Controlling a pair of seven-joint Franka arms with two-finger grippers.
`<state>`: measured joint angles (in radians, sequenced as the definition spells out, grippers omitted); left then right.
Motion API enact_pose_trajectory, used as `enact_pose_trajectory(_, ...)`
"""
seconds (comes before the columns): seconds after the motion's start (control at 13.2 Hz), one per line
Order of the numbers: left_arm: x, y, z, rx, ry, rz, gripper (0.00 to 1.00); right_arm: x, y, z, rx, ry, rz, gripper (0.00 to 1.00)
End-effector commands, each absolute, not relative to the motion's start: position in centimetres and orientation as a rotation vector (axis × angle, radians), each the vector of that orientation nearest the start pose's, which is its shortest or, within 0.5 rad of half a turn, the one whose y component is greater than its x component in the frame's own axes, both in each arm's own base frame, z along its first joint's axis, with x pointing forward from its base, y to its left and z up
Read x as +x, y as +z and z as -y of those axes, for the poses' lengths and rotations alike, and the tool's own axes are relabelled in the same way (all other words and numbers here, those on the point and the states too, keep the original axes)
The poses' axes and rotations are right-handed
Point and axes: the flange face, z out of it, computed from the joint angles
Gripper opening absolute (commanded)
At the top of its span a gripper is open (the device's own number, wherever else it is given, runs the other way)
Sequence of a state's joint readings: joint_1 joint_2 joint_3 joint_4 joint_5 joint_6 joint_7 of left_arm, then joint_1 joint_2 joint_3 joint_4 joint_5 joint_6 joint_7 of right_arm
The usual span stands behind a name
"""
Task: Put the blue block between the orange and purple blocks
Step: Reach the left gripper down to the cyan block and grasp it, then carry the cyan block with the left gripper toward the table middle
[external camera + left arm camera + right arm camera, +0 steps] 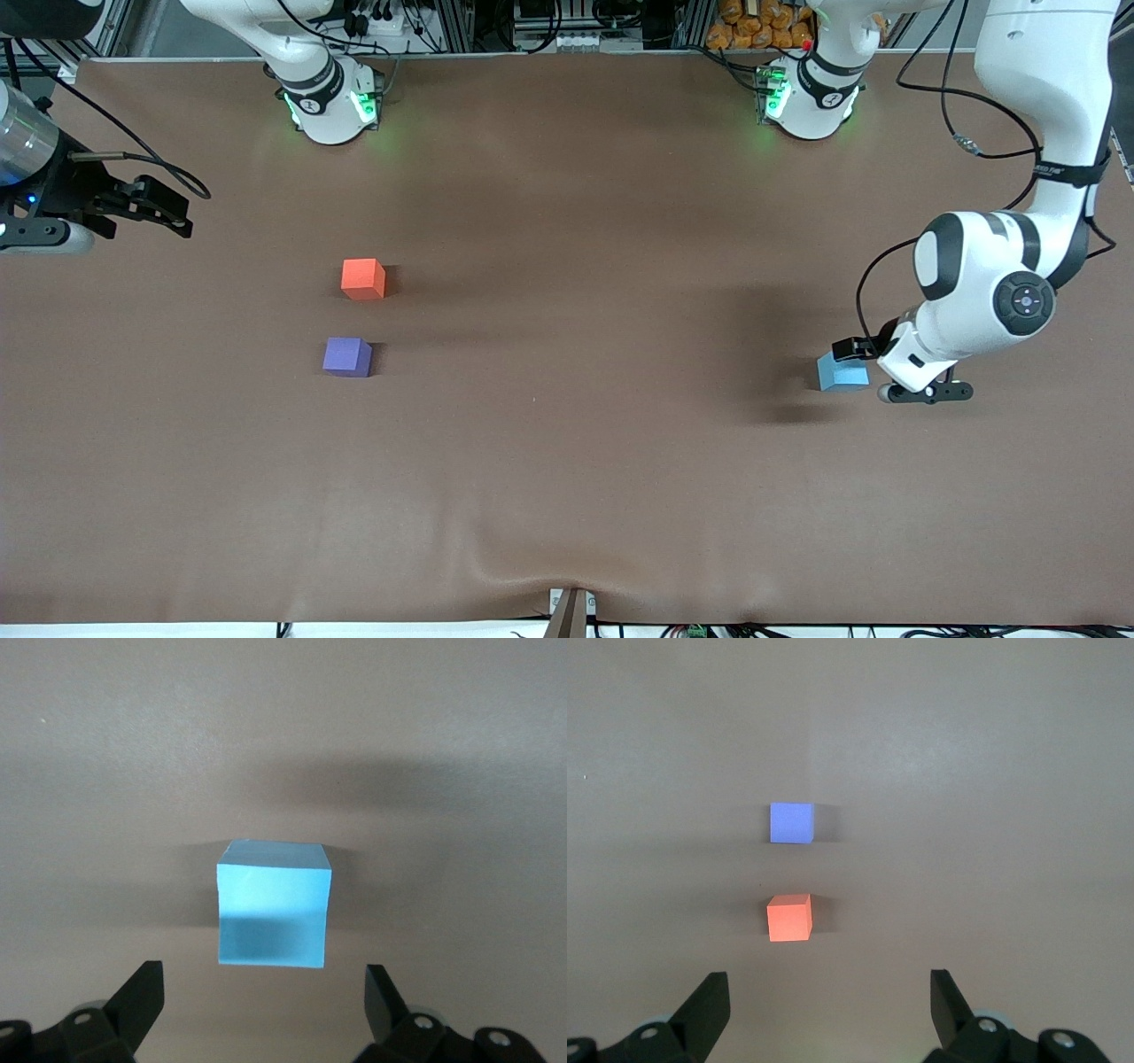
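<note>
Left gripper (264, 1010) hangs wide open just beside the blue block (842, 372), near the left arm's end. Descend off-centre and a finger nudges it away. Right gripper (830, 1010) waits open, while orange block (363, 278) and purple block (346, 357) leave a tight gap.

Brown cloth-covered table (567, 461), wrinkled near edge, cluttered metal racks (567, 27) along top
</note>
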<state>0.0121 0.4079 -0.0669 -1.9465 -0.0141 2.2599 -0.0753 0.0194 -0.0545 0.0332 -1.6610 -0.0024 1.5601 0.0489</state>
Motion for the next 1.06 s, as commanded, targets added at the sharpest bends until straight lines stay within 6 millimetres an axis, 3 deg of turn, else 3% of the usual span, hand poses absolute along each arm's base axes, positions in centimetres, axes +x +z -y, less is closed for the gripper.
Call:
enact_pose_trajectory(0.0,60.8,24.6,3.4,-3.175,0.122,0.047,1.00,53.2,61.3,-2.5,-3.131,0.075,0.016,1.00)
enact_pose_trajectory(0.46,60.9,21.5,3.5,-3.179,0.105,0.044,1.00,53.2,61.3,-2.5,-3.131,0.075,0.016,1.00)
enact_pose_trajectory(0.76,61.0,20.7,3.6,-3.181,0.086,0.043,0.99,53.2,61.2,-2.4,-3.131,0.080,0.014,1.00)
enact_pose_trajectory(0.84,61.0,20.6,3.6,-3.181,0.088,0.043,0.84,53.2,61.2,-2.5,-3.131,0.080,0.016,1.00)
enact_pose_trajectory(0.99,60.8,19.7,3.6,-3.181,0.103,0.044,0.45,53.2,61.2,-2.5,-3.131,0.080,0.016,1.00)
